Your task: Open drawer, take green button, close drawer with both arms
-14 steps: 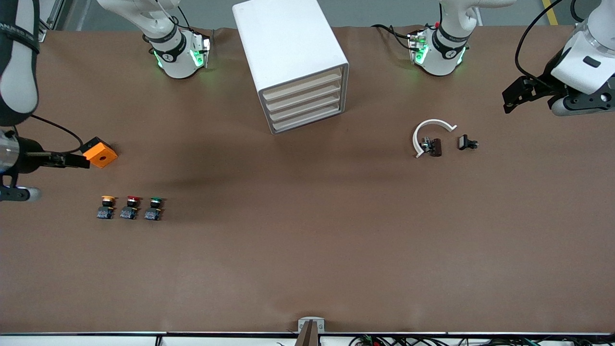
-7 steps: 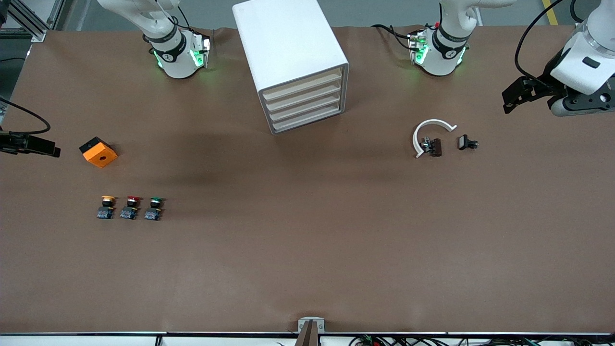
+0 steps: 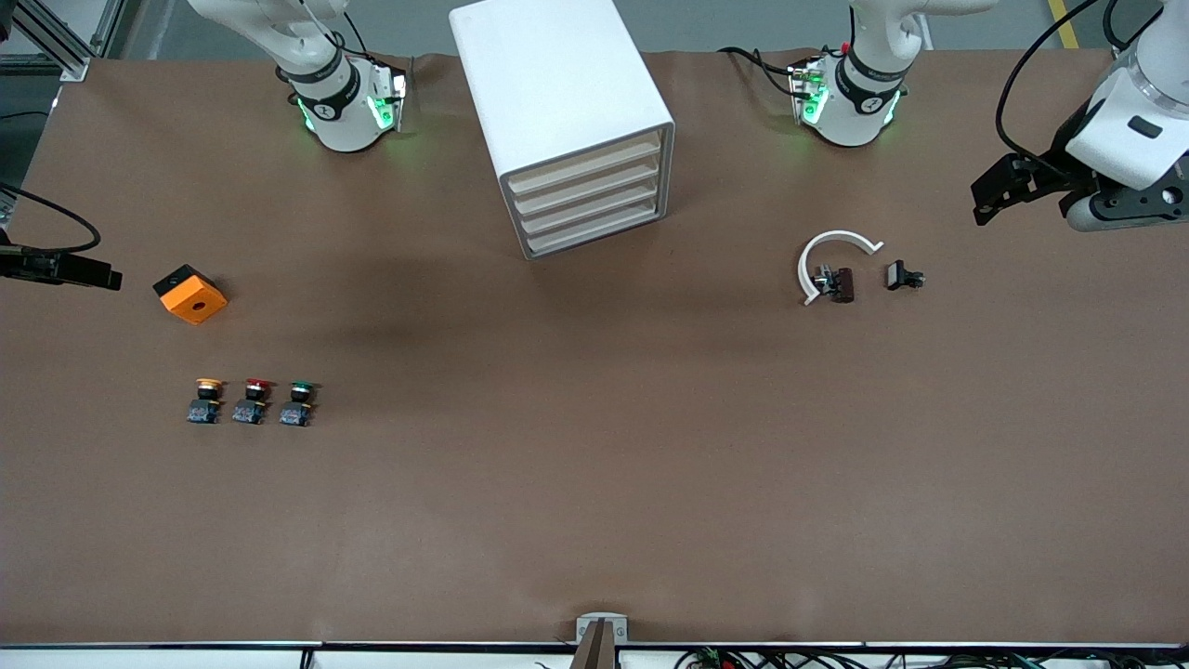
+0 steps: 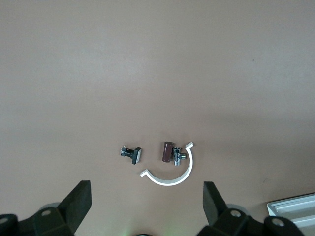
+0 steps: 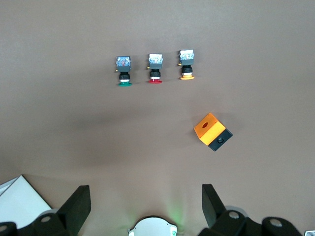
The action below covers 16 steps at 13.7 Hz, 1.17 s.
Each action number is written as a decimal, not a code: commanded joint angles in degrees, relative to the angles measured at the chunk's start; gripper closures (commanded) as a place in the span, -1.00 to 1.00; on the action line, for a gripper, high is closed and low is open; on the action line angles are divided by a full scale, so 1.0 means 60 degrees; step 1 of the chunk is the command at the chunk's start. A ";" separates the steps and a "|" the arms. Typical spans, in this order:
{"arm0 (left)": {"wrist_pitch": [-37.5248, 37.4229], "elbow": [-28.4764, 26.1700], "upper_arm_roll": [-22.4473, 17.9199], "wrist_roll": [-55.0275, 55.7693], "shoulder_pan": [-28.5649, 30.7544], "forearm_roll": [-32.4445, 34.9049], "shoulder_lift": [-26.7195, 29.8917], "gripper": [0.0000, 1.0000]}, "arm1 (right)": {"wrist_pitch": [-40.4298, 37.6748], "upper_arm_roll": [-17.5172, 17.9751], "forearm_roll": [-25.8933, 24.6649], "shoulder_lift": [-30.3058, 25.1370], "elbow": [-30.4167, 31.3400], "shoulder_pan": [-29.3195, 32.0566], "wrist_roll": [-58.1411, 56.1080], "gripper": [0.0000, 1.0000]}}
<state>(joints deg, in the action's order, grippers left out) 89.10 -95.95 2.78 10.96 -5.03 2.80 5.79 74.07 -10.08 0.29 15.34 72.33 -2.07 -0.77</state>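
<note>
The white cabinet (image 3: pixel 562 102) stands between the two arm bases, and its four cream-fronted drawers (image 3: pixel 587 197) are all shut. The green-capped button (image 3: pixel 298 402) stands on the table toward the right arm's end, nearer to the front camera than the cabinet, and also shows in the right wrist view as the green button (image 5: pixel 124 73). My right gripper (image 3: pixel 102 276) hangs open and empty over the table's edge at the right arm's end; its jaws (image 5: pixel 146 199) are wide apart. My left gripper (image 3: pixel 985 197) hangs open and empty over the left arm's end, jaws (image 4: pixel 147 196) spread.
A red-capped button (image 3: pixel 251 402) and an orange-capped button (image 3: pixel 204 401) stand in a row beside the green one. An orange box (image 3: pixel 190 294) lies near the right gripper. A white ring clip (image 3: pixel 831 251), a brown part (image 3: pixel 842 283) and a black part (image 3: pixel 901 275) lie toward the left arm's end.
The right arm has pulled back from beside the orange box toward its end of the table. The left gripper has shifted only slightly.
</note>
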 commanded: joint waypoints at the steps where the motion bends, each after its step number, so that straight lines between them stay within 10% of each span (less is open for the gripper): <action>1: -0.0040 0.0319 -0.0069 -0.0215 -0.0070 -0.0129 -0.0219 -1.00 | -0.0231 0.0098 0.0083 -0.0620 -0.0088 0.0184 0.0042 -1.00; 11: 0.0033 0.0538 -0.0025 -0.0215 0.0119 -0.0129 -0.0423 -1.00 | -0.0174 0.0973 0.0230 -0.1296 0.0335 0.1191 -0.0106 -1.00; 16: 0.0136 0.0509 0.1425 -0.0200 0.1541 -0.0422 -0.0424 -1.00 | 0.0882 0.1359 0.0216 -0.2658 0.1948 0.1373 -0.0106 -1.00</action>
<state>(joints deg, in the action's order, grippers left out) 90.14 -94.09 9.45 10.94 2.53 1.08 3.24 77.56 -2.29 1.06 4.57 78.64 6.44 -1.28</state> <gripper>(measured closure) 0.000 0.000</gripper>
